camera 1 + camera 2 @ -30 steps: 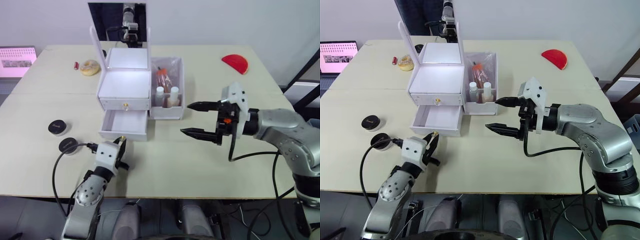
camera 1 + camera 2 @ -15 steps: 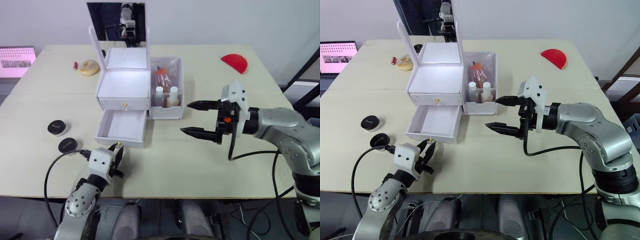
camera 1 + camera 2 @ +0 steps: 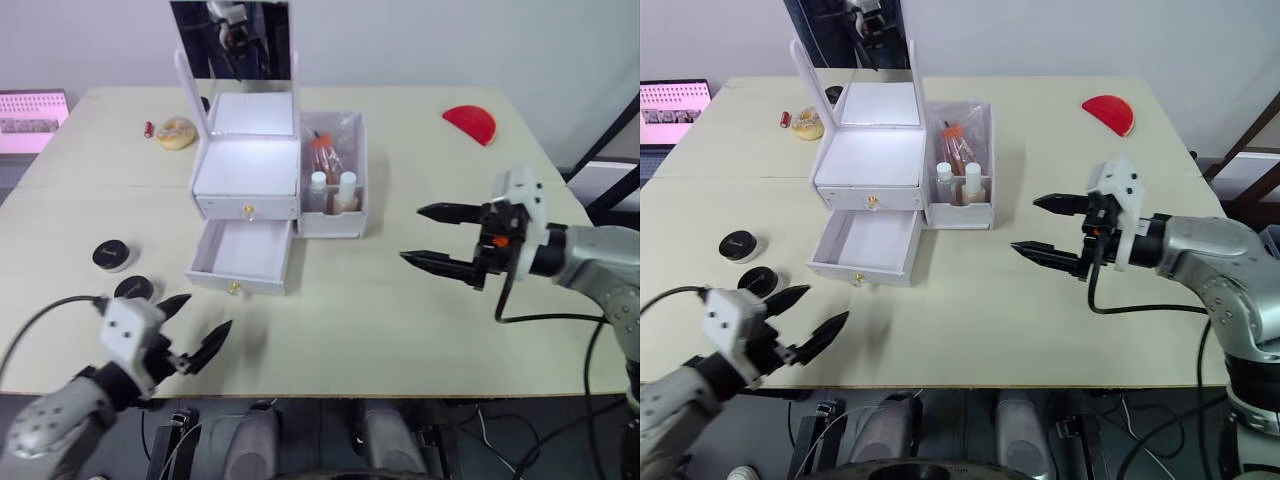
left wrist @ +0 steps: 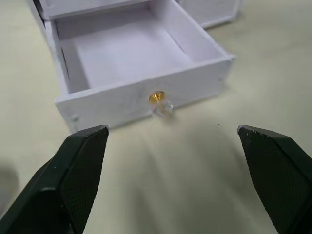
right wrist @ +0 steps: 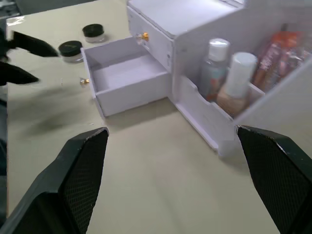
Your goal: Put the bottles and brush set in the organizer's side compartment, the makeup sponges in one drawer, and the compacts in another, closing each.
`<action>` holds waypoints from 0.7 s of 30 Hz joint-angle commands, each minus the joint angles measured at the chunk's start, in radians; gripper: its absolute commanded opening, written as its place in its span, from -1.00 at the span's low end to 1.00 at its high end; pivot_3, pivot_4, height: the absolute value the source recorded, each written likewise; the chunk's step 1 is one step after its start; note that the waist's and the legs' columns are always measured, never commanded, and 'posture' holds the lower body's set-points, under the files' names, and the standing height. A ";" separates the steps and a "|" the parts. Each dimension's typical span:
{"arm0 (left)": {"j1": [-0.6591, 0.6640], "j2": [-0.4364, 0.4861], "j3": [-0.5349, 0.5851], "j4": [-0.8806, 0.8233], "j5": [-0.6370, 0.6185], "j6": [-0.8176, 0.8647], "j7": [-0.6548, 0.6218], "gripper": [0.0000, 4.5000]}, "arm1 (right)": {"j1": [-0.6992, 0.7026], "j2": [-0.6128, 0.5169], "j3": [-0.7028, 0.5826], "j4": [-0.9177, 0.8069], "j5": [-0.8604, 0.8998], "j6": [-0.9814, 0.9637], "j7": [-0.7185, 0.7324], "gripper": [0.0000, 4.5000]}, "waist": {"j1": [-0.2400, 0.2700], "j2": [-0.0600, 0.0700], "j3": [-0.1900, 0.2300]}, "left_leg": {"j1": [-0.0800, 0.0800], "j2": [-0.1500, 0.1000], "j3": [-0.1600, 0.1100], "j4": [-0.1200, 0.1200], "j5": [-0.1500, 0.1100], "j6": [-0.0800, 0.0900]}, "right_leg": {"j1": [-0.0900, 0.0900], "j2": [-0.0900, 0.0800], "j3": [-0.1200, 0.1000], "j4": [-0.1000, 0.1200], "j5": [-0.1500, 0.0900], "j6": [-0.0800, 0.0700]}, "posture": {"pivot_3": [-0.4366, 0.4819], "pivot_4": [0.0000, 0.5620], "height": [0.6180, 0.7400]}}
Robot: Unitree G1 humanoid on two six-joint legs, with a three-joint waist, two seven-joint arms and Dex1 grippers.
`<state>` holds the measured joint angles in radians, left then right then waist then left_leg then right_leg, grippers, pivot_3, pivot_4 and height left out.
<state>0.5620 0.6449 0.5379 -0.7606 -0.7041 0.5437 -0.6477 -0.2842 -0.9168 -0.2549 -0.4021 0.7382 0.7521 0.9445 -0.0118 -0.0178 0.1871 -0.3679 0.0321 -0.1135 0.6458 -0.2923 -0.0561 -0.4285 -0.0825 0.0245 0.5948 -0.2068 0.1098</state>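
1. The white organizer (image 3: 250, 165) stands mid-surface with its mirror up, and the lower drawer (image 3: 243, 256) is pulled out — nothing inside it.
2. The upper drawer (image 3: 246, 207) is shut, gold knob showing.
3. In the side compartment (image 3: 335, 175), two white-capped bottles (image 3: 333, 192) stand upright beside the bagged brush set (image 3: 325, 152).
4. Two black compacts (image 3: 122, 270) sit on the surface (image 3: 400, 300) to the robot's left of the open drawer, near each other.
5. A round sponge (image 3: 179, 133) lies far back on the left; a red sponge (image 3: 471, 125) far back on the right.
6. Left hand (image 3: 192, 328) hovers near the front edge, fingers spread, holding nothing.
7. Right hand (image 3: 440, 237) hangs right of the organizer — fingers wide apart, empty.
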 commanded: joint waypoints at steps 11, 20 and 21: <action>-0.017 0.327 0.506 0.899 0.097 -0.190 -0.422 0.97 | 0.402 -0.076 -0.364 0.298 -0.132 -0.314 0.281 1.00 | -0.011 0.000 0.000 | -0.002 0.000 0.002 0.000 -0.001 0.000 | -0.002 -0.001 0.000 -0.003 0.000 0.000 | -0.05 -0.47 0.99; -0.125 0.387 0.486 1.138 0.165 -0.315 -0.479 0.97 | 0.468 -0.047 -0.435 0.380 -0.154 -0.403 0.294 1.00 | -0.014 0.000 0.000 | -0.003 0.000 0.003 -0.001 -0.001 0.000 | -0.004 -0.001 0.000 -0.004 0.000 0.000 | -0.05 -0.47 0.99; -0.133 0.386 0.480 1.140 0.169 -0.319 -0.481 0.97 | 0.463 -0.044 -0.432 0.374 -0.151 -0.401 0.288 1.00 | -0.015 0.000 0.000 | -0.003 0.000 0.003 -0.001 -0.001 0.000 | -0.004 -0.002 0.000 -0.004 0.000 0.000 | -0.05 -0.47 0.99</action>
<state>0.4308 1.0090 1.0038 0.3777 -0.5404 0.2465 -1.1212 0.1909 -0.9619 -0.6540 -0.0023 0.5719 0.3634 1.2394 -0.0265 -0.0180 0.1867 -0.3712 0.0325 -0.1108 0.6444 -0.2935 -0.0560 -0.4325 -0.0840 0.0241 0.5912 -0.2067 0.1093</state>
